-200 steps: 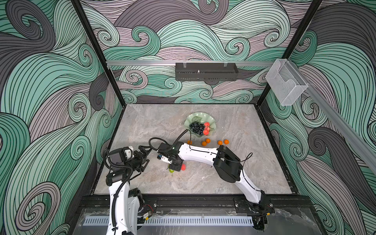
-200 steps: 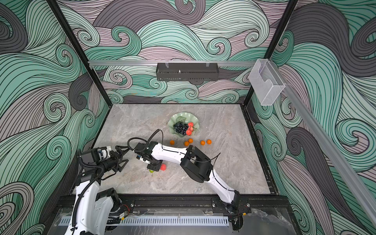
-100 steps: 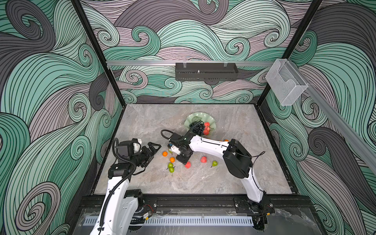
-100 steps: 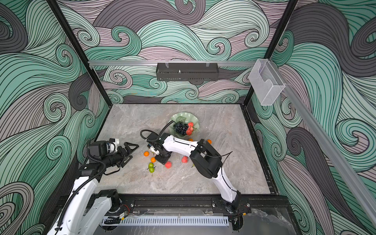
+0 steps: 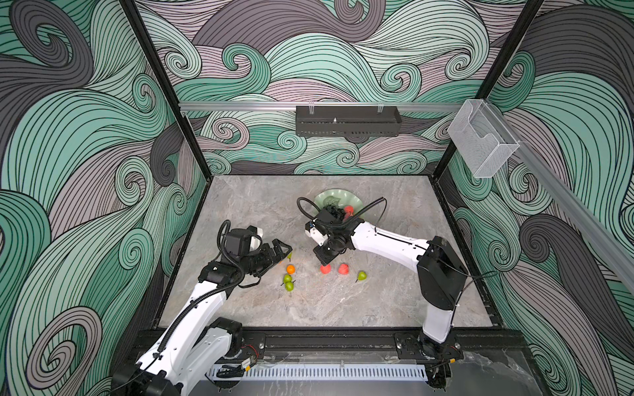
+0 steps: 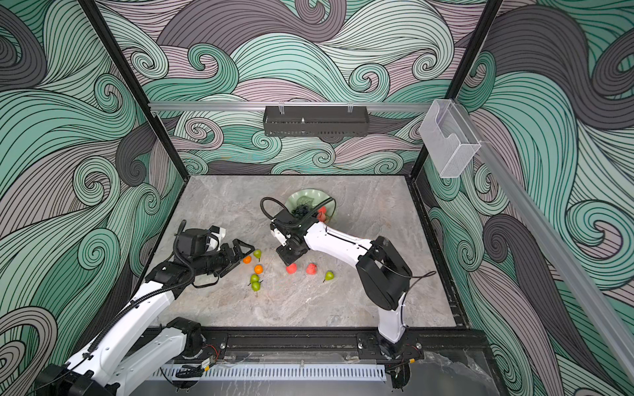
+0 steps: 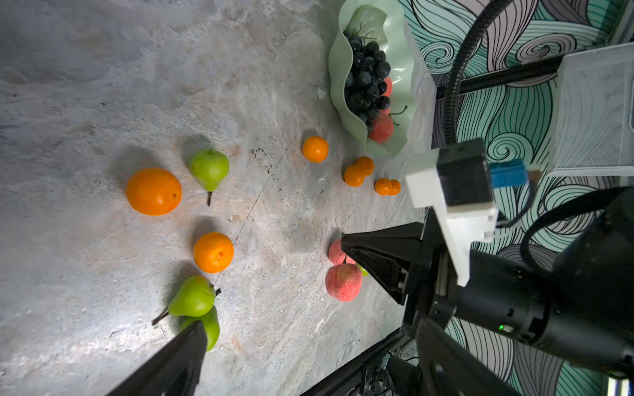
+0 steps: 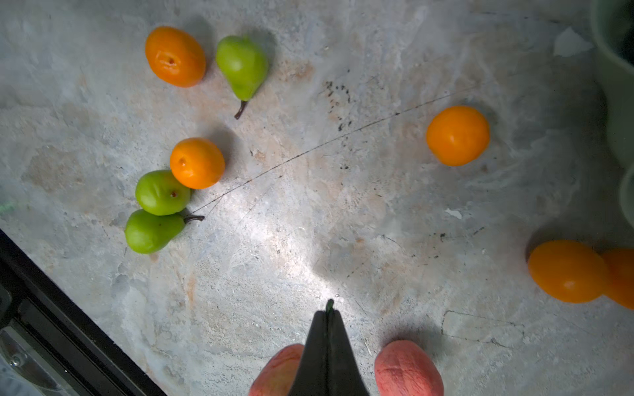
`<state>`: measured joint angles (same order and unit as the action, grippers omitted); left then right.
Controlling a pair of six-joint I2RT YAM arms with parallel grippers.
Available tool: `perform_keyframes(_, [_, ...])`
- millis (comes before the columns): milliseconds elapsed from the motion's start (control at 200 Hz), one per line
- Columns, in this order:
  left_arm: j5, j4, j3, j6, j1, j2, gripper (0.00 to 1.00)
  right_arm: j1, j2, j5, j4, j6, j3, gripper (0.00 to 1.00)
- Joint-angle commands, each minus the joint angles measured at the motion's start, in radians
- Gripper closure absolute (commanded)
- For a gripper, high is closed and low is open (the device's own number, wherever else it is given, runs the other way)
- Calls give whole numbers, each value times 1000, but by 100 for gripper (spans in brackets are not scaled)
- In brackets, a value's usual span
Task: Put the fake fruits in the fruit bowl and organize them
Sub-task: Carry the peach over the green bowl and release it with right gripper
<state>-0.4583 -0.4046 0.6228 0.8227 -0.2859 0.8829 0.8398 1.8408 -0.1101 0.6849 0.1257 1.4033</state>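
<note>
The mint fruit bowl holds the grape bunch and peaches. My right gripper is shut on the thin stem of a peach, which sits right under its tips near the table. A second peach and a pear lie beside it. My left gripper is open and empty, next to an orange and a pear. Another orange and two pears lie in front of it.
Several more oranges lie near the bowl, hidden under the right arm in both top views. The right arm reaches across the middle of the grey stone table. Patterned walls close in three sides, and a black rail runs along the front edge.
My right gripper has stayed shut and moved right and toward the bowl, and the peach has come with it. My left arm has reached right toward the loose fruits, still open.
</note>
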Motion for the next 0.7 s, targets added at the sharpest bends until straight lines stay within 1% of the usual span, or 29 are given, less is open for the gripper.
perform_keyframes(0, [52,88,55,-8,-61,39,1,-47,-84,-29,-88,114,-55,100])
perform_keyframes(165, [95,159,110,-33,-160,115,1,-139,-177,-21,-183,243,-138,100])
perform_keyframes(360, [141,213,202,-92,-245,229,1,-260,-236,13,-256,448,-193,100])
perform_keyframes(450, [170,217,245,-125,-276,281,1,-294,-240,60,-254,518,-188,100])
perform_keyframes(550, [199,216,296,-148,-297,338,1,-306,-231,144,-246,583,-167,100])
perform_keyframes(695, [224,220,363,-177,-315,413,1,-308,-196,262,-226,631,-114,100])
